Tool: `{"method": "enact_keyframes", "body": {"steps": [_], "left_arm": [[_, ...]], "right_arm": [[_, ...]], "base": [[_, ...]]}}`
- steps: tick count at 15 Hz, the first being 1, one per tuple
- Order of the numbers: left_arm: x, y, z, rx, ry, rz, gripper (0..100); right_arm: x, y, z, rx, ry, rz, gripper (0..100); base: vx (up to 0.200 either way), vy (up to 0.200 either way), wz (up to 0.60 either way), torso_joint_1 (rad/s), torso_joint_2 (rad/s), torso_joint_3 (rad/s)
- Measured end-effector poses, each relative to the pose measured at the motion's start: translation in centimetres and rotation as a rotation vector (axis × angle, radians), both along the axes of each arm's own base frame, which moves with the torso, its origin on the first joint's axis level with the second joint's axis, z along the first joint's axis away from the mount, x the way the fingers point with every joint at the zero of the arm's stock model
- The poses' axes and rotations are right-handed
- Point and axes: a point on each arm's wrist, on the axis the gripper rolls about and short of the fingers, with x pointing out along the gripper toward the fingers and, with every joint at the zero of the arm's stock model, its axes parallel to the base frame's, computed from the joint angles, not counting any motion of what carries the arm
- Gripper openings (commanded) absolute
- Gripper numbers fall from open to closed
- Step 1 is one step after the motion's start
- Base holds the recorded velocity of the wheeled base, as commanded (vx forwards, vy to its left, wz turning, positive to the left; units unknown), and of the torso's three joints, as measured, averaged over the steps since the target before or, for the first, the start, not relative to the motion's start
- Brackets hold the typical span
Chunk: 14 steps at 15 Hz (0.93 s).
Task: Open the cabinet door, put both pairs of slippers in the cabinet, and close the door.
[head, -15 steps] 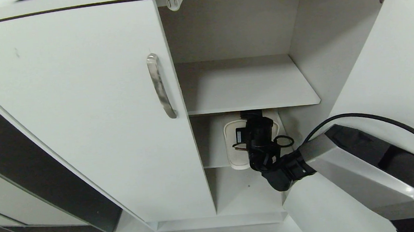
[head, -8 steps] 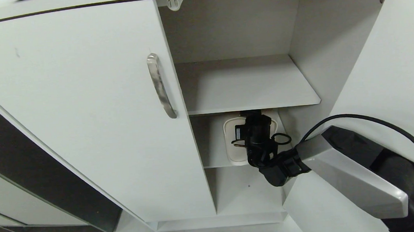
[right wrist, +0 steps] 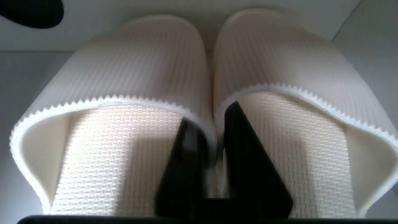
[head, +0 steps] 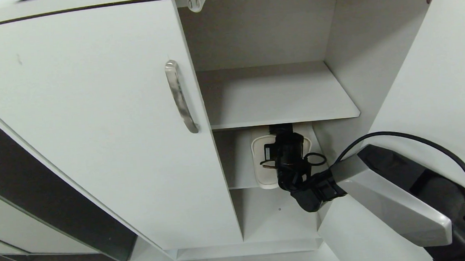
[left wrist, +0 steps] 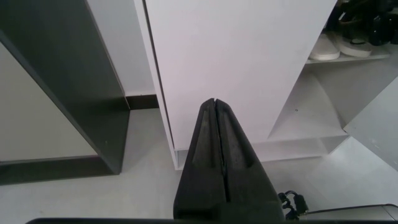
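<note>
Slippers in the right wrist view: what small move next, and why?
Probably open the right pincer and release: its fingers clamp the touching inner edges of the slippers, and the pair seems to lie on the lower shelf, well inside the cabinet.

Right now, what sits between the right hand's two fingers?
Adjoining inner edges of the white slippers, pinched by the right hand; right wrist view shows it.
</note>
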Motion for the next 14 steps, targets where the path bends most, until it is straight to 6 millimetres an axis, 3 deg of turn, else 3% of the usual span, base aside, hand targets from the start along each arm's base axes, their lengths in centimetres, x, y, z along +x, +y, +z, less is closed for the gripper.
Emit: {"method": "enact_keyframes", "body": {"steps": [4, 8, 12, 14], "left_arm": [[0.0, 0.0, 0.0, 0.0, 0.0, 0.001, 0], [0.0, 0.0, 0.0, 0.0, 0.0, 0.001, 0], [0.0, 0.0, 0.0, 0.0, 0.0, 0.001, 0], [0.0, 0.0, 0.0, 0.0, 0.0, 0.001, 0]], "right_arm": [[-0.1, -0.2, -0.4, -0.002, 0.011, -0.005, 100], [-1.6, -0.1, -0.8, -0.011, 0.024, 0.006, 100], [-5.5, -0.3, -0.3, -0.024, 0.039, 0.033, 100], [-8.6, -0.7, -0.7, -0.051, 0.069, 0.069, 100]], "base": [[0.0, 0.0, 0.0, 0.0, 0.0, 0.0], [0.0, 0.0, 0.0, 0.0, 0.0, 0.0], [0.0, 0.0, 0.0, 0.0, 0.0, 0.0], [0.0, 0.0, 0.0, 0.0, 0.0, 0.0]]}}
